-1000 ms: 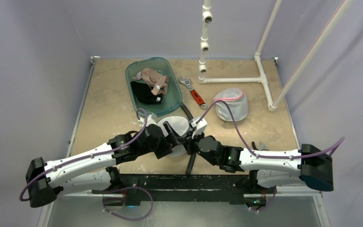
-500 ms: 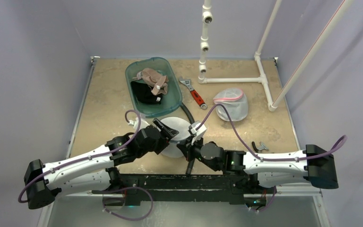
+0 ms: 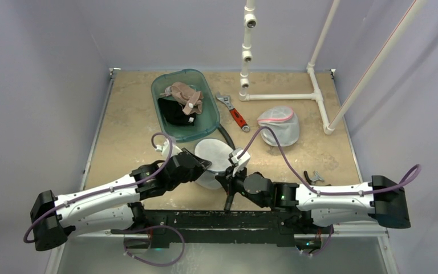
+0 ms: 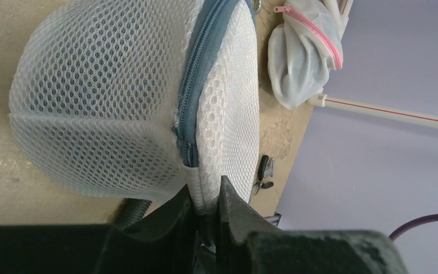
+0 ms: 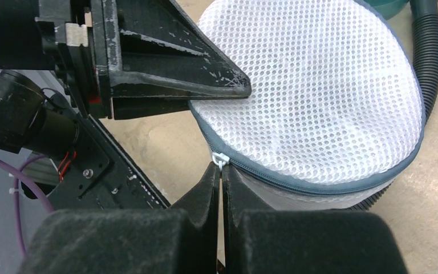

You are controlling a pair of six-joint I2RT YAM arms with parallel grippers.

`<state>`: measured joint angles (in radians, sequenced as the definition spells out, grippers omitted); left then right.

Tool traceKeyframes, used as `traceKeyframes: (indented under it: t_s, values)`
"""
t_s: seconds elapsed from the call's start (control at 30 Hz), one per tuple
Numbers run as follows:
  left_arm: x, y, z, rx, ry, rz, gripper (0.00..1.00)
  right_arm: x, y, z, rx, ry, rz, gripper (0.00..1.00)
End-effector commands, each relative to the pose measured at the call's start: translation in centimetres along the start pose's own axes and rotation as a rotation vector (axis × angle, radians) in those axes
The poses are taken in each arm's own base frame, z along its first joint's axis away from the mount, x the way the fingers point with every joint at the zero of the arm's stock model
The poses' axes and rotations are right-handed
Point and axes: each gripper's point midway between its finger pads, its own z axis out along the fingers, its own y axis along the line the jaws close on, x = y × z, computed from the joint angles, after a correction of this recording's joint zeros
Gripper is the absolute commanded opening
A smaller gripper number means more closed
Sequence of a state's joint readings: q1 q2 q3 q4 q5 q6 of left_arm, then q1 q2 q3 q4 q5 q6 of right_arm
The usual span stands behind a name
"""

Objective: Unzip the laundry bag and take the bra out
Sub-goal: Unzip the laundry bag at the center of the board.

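While the right hand (image 5: 221,171) is pressed together on the white zip pull (image 5: 219,158), the left hand (image 4: 205,197) pinches the laundry bag (image 4: 108,103) at its mesh edge beside the zip. The bag sits btw. both hands on the bench (image 3: 125,125), near the teal tub (image 3: 155,97).

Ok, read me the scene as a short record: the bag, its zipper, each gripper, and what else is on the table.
laundry bag: white mesh, round, lying between the two arms
zipper: blue-grey, closed where visible
left gripper: shut on the bag's mesh beside the zipper
right gripper: shut on the white zipper pull
other items: teal bin holding garments, second mesh bag with pink zipper, red-handled wrench, black hose
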<state>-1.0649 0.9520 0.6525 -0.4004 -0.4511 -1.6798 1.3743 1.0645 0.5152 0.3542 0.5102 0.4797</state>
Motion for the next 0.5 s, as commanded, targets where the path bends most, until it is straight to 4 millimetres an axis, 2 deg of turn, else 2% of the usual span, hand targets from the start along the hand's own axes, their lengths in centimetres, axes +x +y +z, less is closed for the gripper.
traceKeyframes:
  t_s: [0.0,0.13,0.47]
  values:
    - [-1.6,-0.8,-0.6,0.044,-0.067,0.007,0.10,-1.1,-0.7,-0.7,0.038,-0.031,0.001,0.00]
    - [-2.1,-0.7,-0.9,0.047,-0.082,0.019,0.00,-0.9,-1.4,-1.2,0.063,-0.020,-0.002,0.00]
    - [-2.8,-1.5,-1.6,0.091,-0.070,0.098,0.00,0.5,-3.9,-2.2,0.149,0.005,0.003,0.00]
